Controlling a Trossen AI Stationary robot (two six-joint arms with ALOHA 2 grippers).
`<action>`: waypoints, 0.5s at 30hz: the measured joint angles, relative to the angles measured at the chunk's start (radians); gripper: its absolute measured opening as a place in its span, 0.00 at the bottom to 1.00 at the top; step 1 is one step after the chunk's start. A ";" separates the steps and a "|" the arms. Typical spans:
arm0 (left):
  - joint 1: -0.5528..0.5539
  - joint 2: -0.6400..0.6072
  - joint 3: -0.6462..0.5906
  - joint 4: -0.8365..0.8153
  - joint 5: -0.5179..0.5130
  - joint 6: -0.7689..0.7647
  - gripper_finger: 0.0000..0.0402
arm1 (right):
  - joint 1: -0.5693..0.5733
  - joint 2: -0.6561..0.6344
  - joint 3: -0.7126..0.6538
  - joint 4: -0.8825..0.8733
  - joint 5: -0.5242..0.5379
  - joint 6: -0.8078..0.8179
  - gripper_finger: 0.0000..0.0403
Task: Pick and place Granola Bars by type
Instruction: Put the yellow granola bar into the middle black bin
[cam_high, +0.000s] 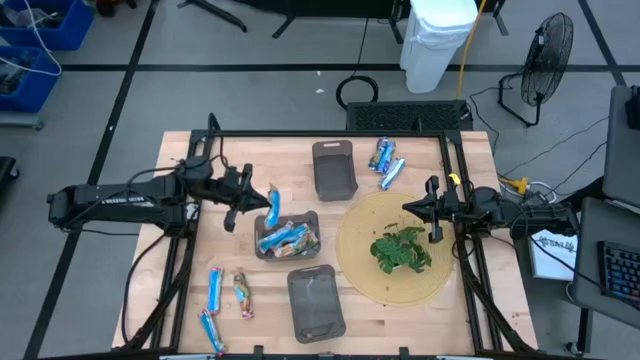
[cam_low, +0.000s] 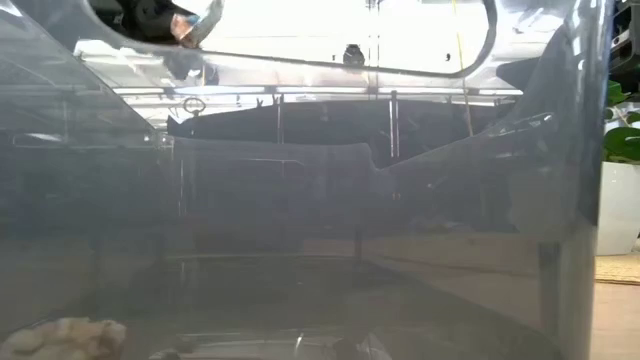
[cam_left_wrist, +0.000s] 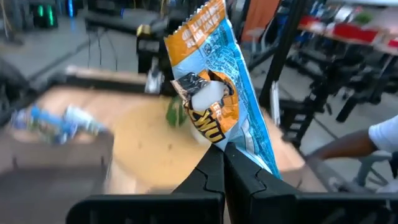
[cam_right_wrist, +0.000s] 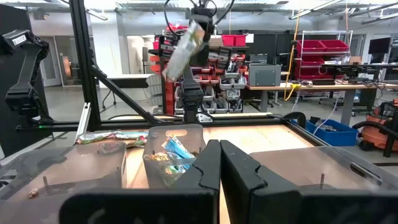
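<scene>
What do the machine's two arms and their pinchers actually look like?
Both arms are black and slim, built from jointed segments. The left arm bears small white lettering along its side. The left gripper and the right gripper each end in two flat, angular, matte black fingers.

We saw one blue-and-orange bar (cam_left_wrist: 219, 87) pinched upright at its lower end by the left end effector (cam_high: 262, 203), above the middle tray. Several blue bars (cam_high: 286, 238) lay heaped in that tray (cam_high: 312, 220). Three more (cam_high: 386, 160) rested near the bench's far edge, and three (cam_high: 226, 300) lay at its near left.
</scene>
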 joint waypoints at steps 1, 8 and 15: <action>0.000 0.000 0.000 -0.030 -0.012 -0.004 0.00 | 0.000 0.000 0.000 0.000 0.000 0.000 0.00; -0.006 0.000 0.000 -0.240 -0.143 -0.028 0.00 | 0.000 0.000 0.000 0.000 0.000 0.000 0.00; -0.048 0.022 0.020 -0.358 -0.213 -0.046 0.00 | 0.000 0.000 0.000 0.000 0.000 0.000 0.00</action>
